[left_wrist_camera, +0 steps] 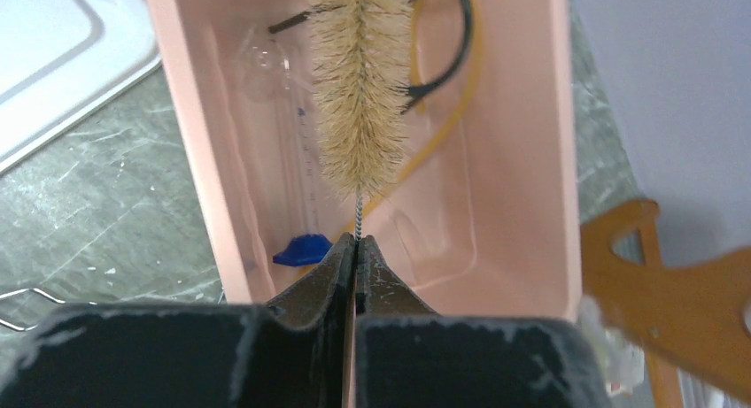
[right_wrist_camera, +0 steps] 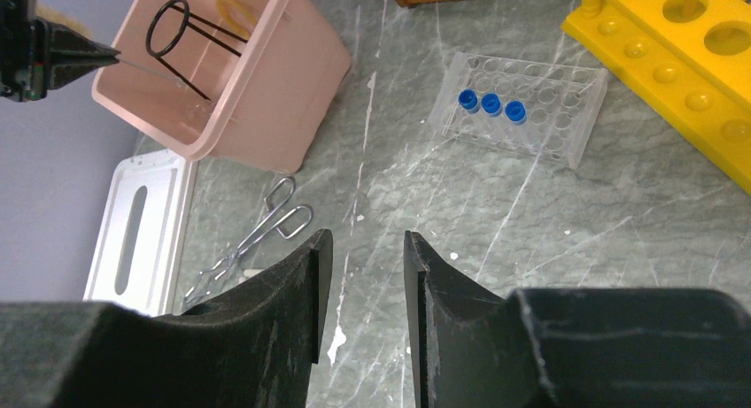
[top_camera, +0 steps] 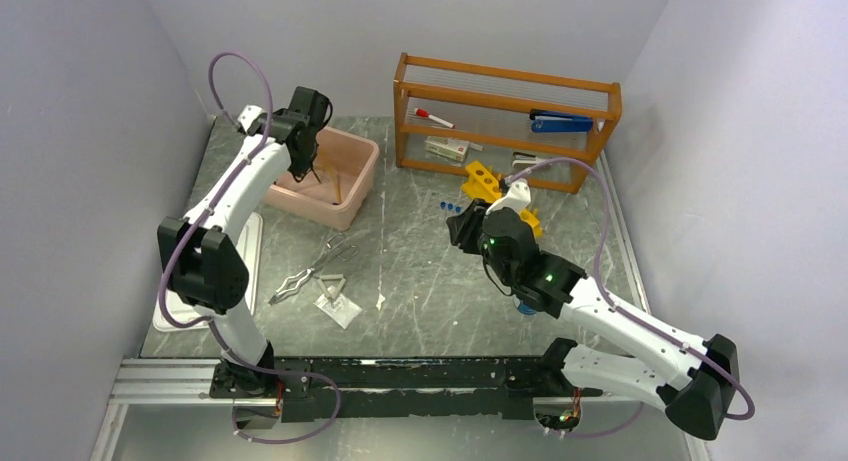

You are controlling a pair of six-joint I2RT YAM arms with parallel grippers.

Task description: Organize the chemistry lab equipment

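We see the left gripper [left_wrist_camera: 357, 242] pinched fully shut on the thin twisted-wire stem of a brush [left_wrist_camera: 359, 89], whose head is a fuzzy cylinder of stiff tan bristles. In the left wrist view the brush's long axis runs straight from the fingertips toward 12 o'clock, head leading. It reaches into the bin [left_wrist_camera: 522, 160], a smooth pink plastic tub with rounded corners that stands at about 12 o'clock on the grey marbled table [top_camera: 420, 281]. We cannot tell whether the bristles touch the bin's floor. Behind the brush in the bin lie a black wire ring stand [left_wrist_camera: 464, 36], a curl of tan tubing [left_wrist_camera: 447, 134] and a clear glass tube with printed marks [left_wrist_camera: 297, 134], its length also running 12 to 6. The right gripper [right_wrist_camera: 365, 240] hovers over the middle of the table with its jaws about a third open and nothing between them. In the right wrist view the silvery tongs [right_wrist_camera: 257, 240] lie at 8 o'clock from it, their looped handles pointing toward 1 o'clock. At 1 o'clock stands a clear plastic rack [right_wrist_camera: 549, 116] holding three blue-capped tubes [right_wrist_camera: 487, 103] in a row. Beyond it, at 2 o'clock, is a chunky yellow rack [right_wrist_camera: 673, 45] with round holes.
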